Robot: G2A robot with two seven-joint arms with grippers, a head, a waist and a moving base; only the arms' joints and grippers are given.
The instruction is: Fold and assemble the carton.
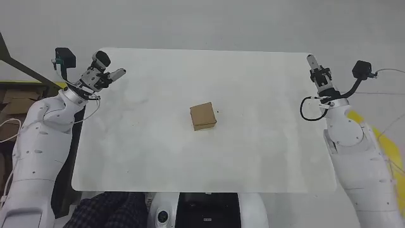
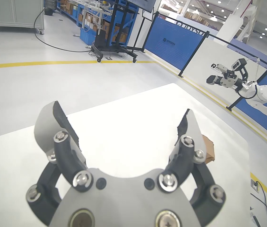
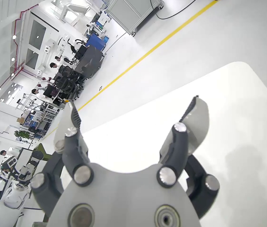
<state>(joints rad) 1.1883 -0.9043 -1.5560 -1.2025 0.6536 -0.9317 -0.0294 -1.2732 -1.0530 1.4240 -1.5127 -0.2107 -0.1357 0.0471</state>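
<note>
The carton (image 1: 203, 116) sits near the middle of the white table (image 1: 253, 82), a small brown box turned slightly askew to the table's edges; nothing touches it, and both grippers are well apart from it.

From above, the left gripper (image 1: 111, 67) is over the table's far left corner, and the right gripper (image 1: 314, 65) is by the far right corner, at the table's edge; the carton lies between the two arms, nearer the robot than either gripper.

The top view leaves the fingers small, and the wrist views settle the matter. In the left wrist view the left gripper (image 2: 121, 106) has its fingers spread wide, with bare table (image 2: 147, 98) showing in the gap and nothing held; a brown corner of the carton (image 2: 208, 147) shows just past one finger, farther off on the table. The same view catches the right gripper (image 2: 212, 79) far across the table, too small there to judge.

In the right wrist view the right gripper (image 3: 133, 102) is likewise spread apart and holds nothing; beyond the fingers lie the table (image 3: 230, 109) with its rounded corner, then floor; the left arm (image 3: 12, 194) shows far off beyond the table's edge.
</note>
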